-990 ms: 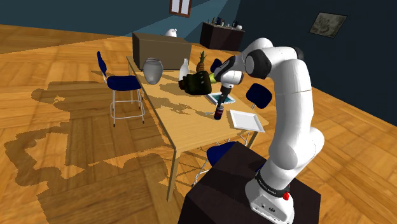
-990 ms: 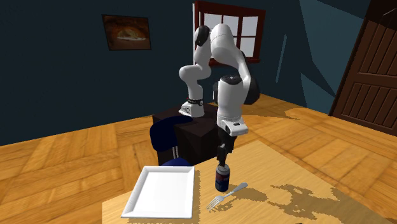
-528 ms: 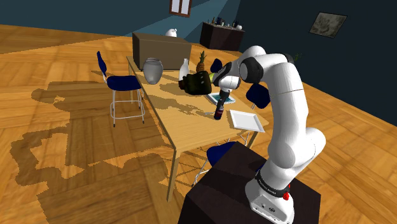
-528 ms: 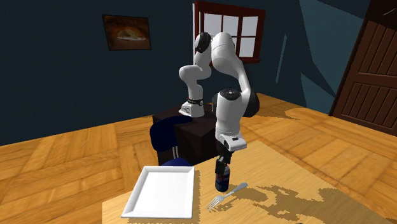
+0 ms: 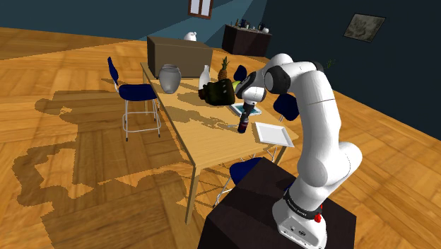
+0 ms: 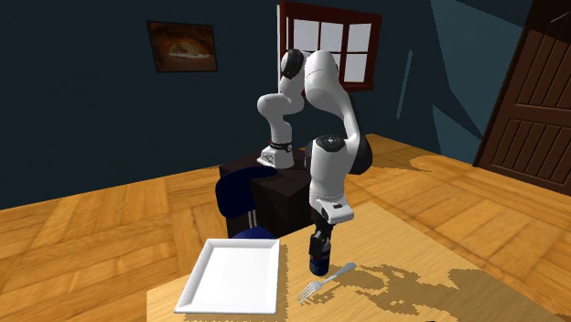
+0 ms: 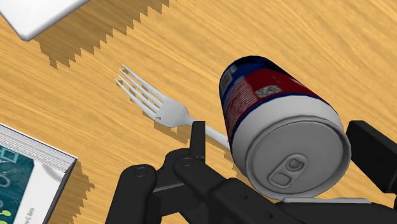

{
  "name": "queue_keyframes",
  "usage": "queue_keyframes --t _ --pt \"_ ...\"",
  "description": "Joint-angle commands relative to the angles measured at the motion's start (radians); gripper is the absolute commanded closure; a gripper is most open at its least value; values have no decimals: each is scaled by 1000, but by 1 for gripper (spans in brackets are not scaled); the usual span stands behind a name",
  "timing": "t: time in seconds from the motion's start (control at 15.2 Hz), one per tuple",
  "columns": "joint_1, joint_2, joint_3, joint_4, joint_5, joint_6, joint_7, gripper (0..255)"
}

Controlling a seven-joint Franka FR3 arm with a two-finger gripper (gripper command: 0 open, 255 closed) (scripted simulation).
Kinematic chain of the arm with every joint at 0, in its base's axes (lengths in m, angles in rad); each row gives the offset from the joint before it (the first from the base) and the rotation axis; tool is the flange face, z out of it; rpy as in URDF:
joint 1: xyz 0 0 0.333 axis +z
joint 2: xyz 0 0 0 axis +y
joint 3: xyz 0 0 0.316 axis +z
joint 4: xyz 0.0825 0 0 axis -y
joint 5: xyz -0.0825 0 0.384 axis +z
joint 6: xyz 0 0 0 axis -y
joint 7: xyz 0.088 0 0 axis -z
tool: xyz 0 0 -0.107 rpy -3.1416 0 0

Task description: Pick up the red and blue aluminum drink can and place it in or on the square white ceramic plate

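1. The gripper (image 7: 283, 137) hangs over the drink can (image 7: 273, 102) with its fingers spread to either side of it. Beside one finger (image 7: 197, 137) a strip of table and fork handle shows between pad and can wall, so I judge the can straddled but not pinched
2. The can, red and blue with a silvery lid, stands upright on the wooden table (image 6: 412, 302). It is just beside the fork (image 7: 149, 102) and near the square white plate (image 6: 229, 274), which lies toward the second exterior view's left of it
3. The step in hand looks to be the closing. Centre the hand first so that both pads reach the wall together, since a push from one side could slide or tip the can onto the fork
4. Clasp the straight wall below the lid's rim. The wall is probably thin, so squeeze only enough to hold it without denting it
5. Lift straight up to clear the fork before moving sideways
6. Set the can down upright on the plate's flat middle, away from the raised edge
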Motion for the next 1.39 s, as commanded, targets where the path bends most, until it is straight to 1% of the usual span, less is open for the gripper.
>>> queue_keyframes --t 0.0,0.07,0.13,0.73,1.32 --pt "0 0 0 0 0 0 0 0" --pt "0 0 0 0 0 0 0 0" --pt "0 0 0 0 0 0 0 255" --pt "0 0 0 0 0 0 0 255" --pt "22 -83 -31 -11 -34 -71 20 255"
